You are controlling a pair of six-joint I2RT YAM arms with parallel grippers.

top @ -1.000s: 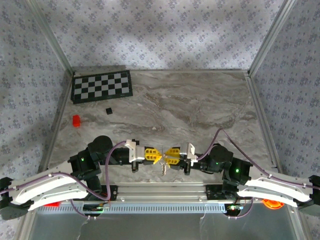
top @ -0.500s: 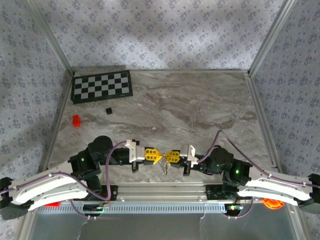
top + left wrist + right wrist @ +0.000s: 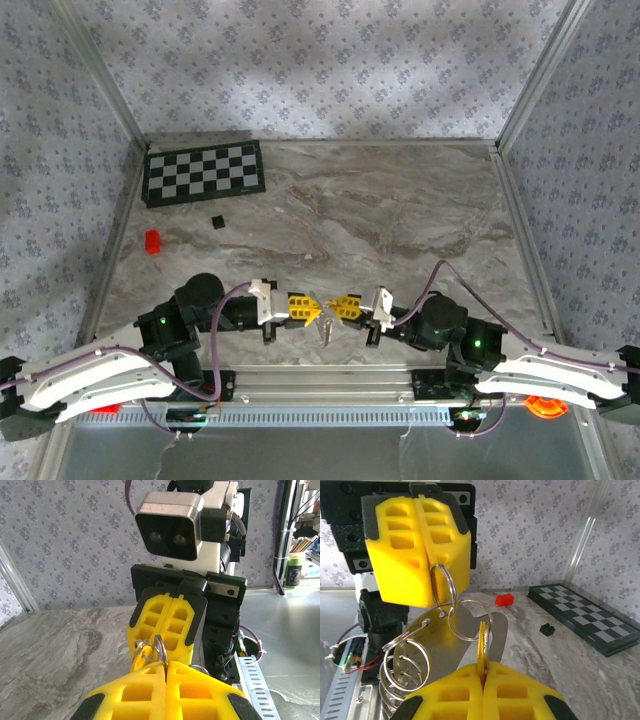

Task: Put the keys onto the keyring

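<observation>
Yellow ribbed fingers (image 3: 135,695) of the left gripper (image 3: 312,308) press together on a thin silvery metal keyring (image 3: 454,589), whose loop hangs from their tips over the near edge of the grey marble table (image 3: 400,220). Facing it tip to tip, the right gripper (image 3: 336,307) is clamped on the thin yellow-headed key (image 3: 482,645), seen edge-on where it meets a second silver ring (image 3: 449,621). A flat silver metal piece (image 3: 440,647) and coiled wire rings (image 3: 405,667) dangle beneath. Farther back lie a small red block (image 3: 152,241), a small black cube (image 3: 216,221) and a black-and-white chequered board (image 3: 204,172).
</observation>
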